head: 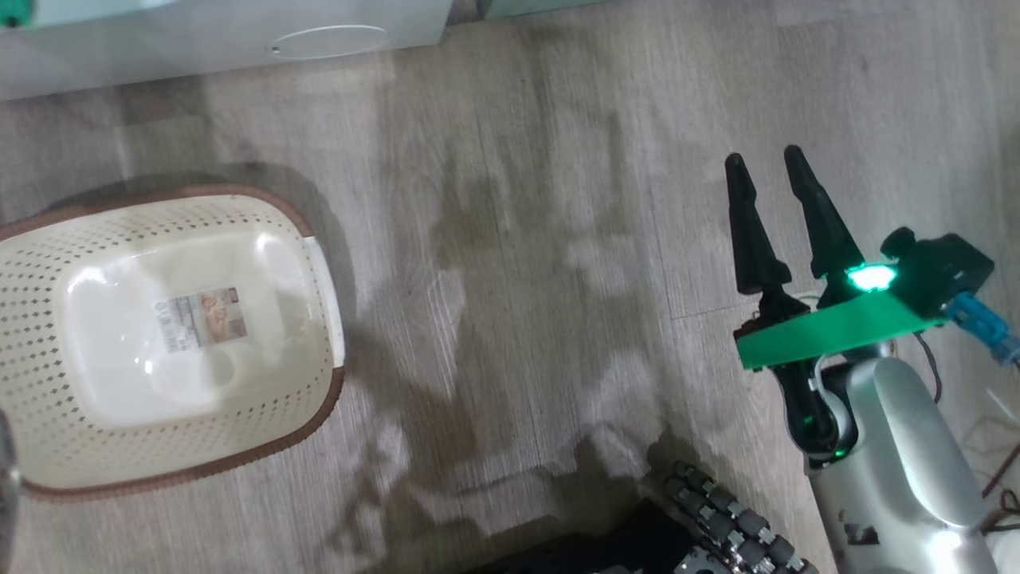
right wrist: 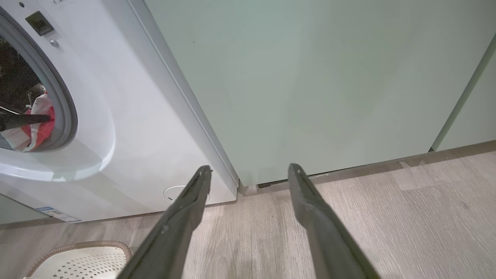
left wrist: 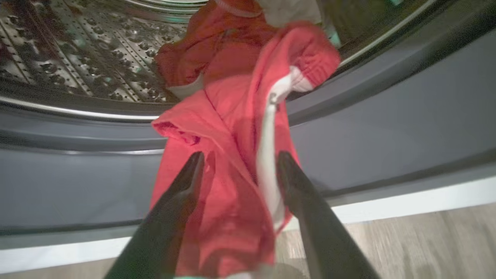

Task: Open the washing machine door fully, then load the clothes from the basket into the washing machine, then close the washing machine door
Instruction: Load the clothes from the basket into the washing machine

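Note:
The red clothes (left wrist: 232, 116) hang over the grey rubber ring (left wrist: 387, 116) of the washing machine (right wrist: 135, 135), half inside the steel drum (left wrist: 77, 50), with a white strip along one fold. My left gripper (left wrist: 241, 155) is open just in front of them, and the cloth drops between its fingers without being pinched. In the right wrist view a dark left finger (right wrist: 23, 118) crosses the drum mouth beside the clothes (right wrist: 37, 131). The cream basket (head: 48, 319) stands empty on the floor. My right gripper (head: 763, 157) is open over bare floor. The washing machine door is out of view.
Pale green cabinets (right wrist: 329, 85) stand right of the washer. The washer's base with its small round panel (head: 328, 41) runs along the top of the head view. Wood floor (head: 518, 279) lies between basket and right arm. My dark wheeled base (head: 717, 526) shows at the bottom.

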Robot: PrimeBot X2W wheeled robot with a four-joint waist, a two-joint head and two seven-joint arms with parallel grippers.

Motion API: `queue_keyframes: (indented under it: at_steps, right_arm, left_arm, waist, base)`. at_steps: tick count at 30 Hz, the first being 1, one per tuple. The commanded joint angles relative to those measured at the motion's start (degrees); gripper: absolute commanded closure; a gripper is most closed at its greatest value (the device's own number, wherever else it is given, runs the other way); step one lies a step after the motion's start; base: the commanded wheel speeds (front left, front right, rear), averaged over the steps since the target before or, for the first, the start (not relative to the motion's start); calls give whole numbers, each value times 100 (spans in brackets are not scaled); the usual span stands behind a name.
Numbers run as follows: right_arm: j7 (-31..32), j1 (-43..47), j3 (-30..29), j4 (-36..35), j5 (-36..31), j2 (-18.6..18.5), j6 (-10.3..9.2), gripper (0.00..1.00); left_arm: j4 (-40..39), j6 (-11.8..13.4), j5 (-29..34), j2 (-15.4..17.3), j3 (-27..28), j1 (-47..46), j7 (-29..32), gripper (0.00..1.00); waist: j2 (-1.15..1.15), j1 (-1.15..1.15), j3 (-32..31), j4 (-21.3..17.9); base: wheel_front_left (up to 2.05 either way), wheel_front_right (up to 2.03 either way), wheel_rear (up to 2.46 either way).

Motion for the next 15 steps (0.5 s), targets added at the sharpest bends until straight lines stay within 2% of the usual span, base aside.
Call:
queue_keyframes:
  at_steps: [1, 13, 14, 15]
  right_arm:
    - [-53, 1, 123, -159, 48, 29, 0, 0]
    - [-53, -44, 161, -148, 139, 30, 0, 0]
    - [-53, -46, 169, -146, 143, 30, 0, 0]
    - [-53, -46, 177, -142, 147, 30, 0, 0]
  left_arm:
    - [-111, 47, 95, 353, 42, -223, 42, 0]
    - [549, -105, -126, 293, -1, -601, 588, 0]
    - [574, -120, -134, 286, -16, -629, 589, 54]
    - [594, -145, -155, 279, -21, -659, 574, 100]
  waist:
    - [0, -1, 26, -42]
    - [0, -1, 117, -177]
    - [0, -1, 122, -184]
    - [0, -1, 126, -194]
  base:
    - [0, 0, 0]
    - [0, 0, 0]
    - [0, 0, 0]
    - [0, 0, 0]
